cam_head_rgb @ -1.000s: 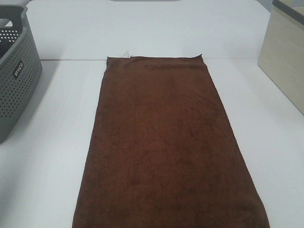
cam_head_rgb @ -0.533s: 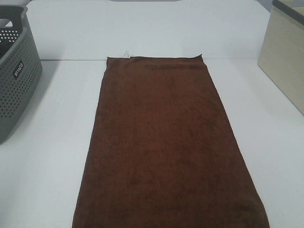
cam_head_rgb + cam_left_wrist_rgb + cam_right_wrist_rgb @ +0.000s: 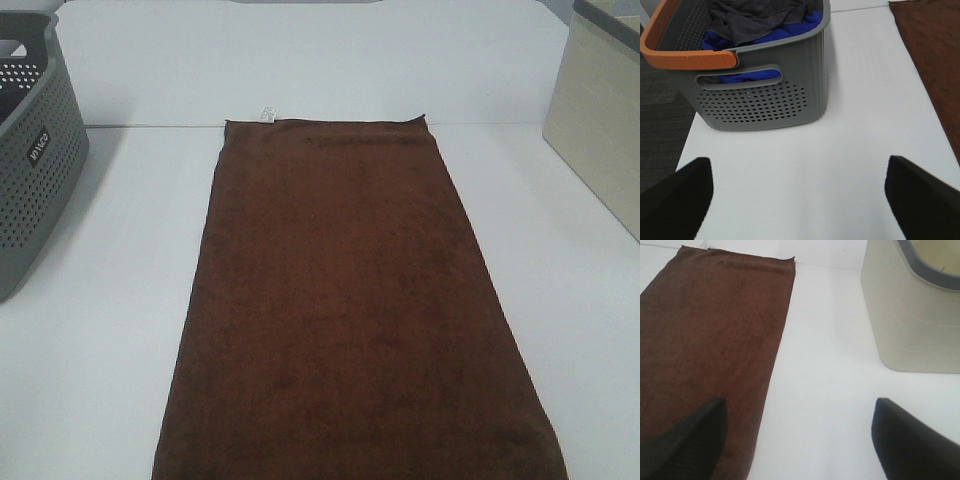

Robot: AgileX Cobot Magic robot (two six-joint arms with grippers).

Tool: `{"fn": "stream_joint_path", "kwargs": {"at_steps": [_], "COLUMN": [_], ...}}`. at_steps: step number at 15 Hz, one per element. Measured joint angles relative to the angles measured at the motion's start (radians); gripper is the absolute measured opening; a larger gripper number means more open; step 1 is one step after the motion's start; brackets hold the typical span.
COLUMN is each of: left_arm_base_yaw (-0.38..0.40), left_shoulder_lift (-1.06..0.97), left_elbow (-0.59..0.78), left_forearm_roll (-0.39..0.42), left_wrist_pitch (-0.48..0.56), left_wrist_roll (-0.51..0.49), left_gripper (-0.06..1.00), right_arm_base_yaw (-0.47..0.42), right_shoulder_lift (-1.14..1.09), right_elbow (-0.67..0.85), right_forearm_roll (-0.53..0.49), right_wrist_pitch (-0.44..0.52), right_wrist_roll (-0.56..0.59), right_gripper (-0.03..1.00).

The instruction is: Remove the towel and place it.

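Observation:
The towel (image 3: 345, 300), a large dark brown terry cloth, lies flat and spread lengthwise down the middle of the white table, with a small white tag (image 3: 267, 113) at its far left corner. Neither gripper appears in the exterior high view. My left gripper (image 3: 800, 200) hangs open over bare table between the grey basket (image 3: 765, 95) and the towel's edge (image 3: 935, 60), holding nothing. My right gripper (image 3: 797, 440) is open too, one finger (image 3: 687, 445) above the towel's right edge (image 3: 710, 340), the other above bare table.
The grey perforated basket (image 3: 30, 160) with an orange handle (image 3: 685, 55) stands at the left, holding blue and dark grey cloths (image 3: 760, 20). A beige bin (image 3: 600, 120) with a dark rim stands at the right. A seam (image 3: 150, 125) crosses the white table (image 3: 110, 300) at the towel's far edge.

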Motion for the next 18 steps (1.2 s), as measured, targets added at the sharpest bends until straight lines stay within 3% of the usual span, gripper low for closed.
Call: {"fn": "stream_joint_path", "kwargs": {"at_steps": [4, 7, 15, 18], "left_arm_base_yaw": [0.000, 0.000, 0.000, 0.000], "left_shoulder_lift": [-0.061, -0.061, -0.061, -0.061], "left_elbow": [0.014, 0.014, 0.014, 0.014], "left_forearm_roll": [-0.022, -0.024, -0.026, -0.052], "left_wrist_pitch": [0.031, 0.031, 0.031, 0.031], "left_wrist_roll": [-0.009, -0.014, -0.033, -0.036], "left_gripper": [0.86, 0.86, 0.86, 0.86], "right_arm_base_yaw": [0.000, 0.000, -0.003, -0.073], "right_shoulder_lift": [-0.041, -0.048, -0.049, -0.094], "right_elbow": [-0.001, 0.000, 0.019, 0.019], "right_forearm_roll": [0.000, 0.002, 0.000, -0.038], "right_wrist_pitch": [0.021, 0.164, 0.149, 0.147], "right_wrist_roll": [-0.001, -0.003, -0.003, -0.003], "right_gripper": [0.77, 0.77, 0.77, 0.77]}}
